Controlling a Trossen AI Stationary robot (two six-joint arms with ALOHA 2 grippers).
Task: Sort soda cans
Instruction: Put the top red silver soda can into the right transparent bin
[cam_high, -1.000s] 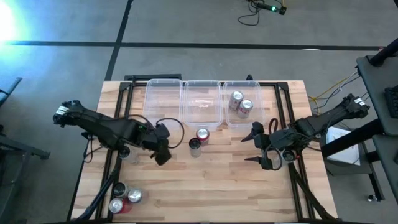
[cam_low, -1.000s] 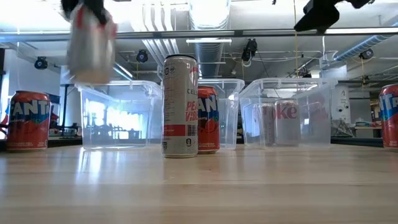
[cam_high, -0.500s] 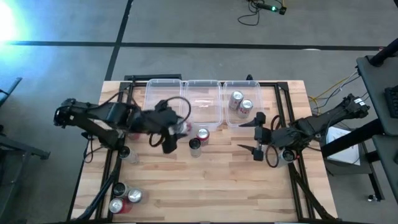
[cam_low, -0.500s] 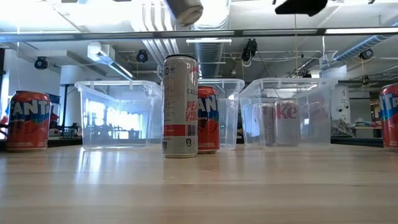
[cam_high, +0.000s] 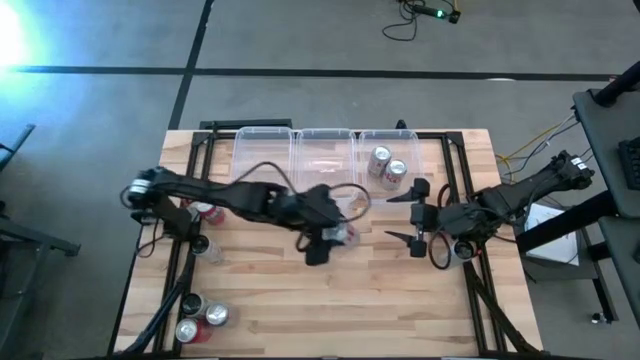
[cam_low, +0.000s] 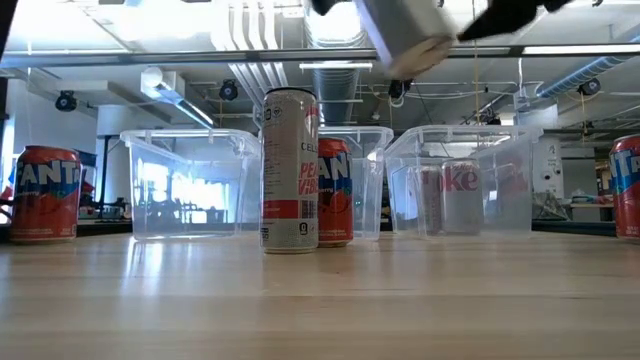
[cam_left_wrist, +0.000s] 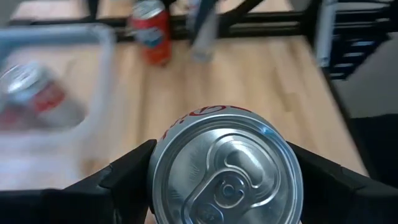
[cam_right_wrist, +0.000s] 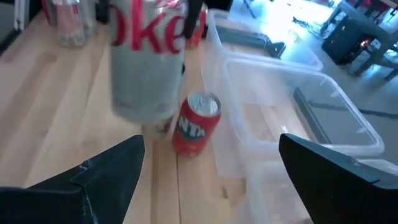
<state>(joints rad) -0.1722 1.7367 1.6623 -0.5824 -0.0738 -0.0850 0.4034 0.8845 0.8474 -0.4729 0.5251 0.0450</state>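
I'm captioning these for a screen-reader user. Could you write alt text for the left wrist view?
The left gripper holds a silver soda can, seen top-on with its pull tab, between two dark fingers. Below lie the wooden table, a red can standing on it, and a clear bin with a can inside.

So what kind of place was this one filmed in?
Probably an open lab or workshop: exposed ceiling ducts, a wooden worktable on a black frame over grey floor with loose cables, and clear sorting bins.
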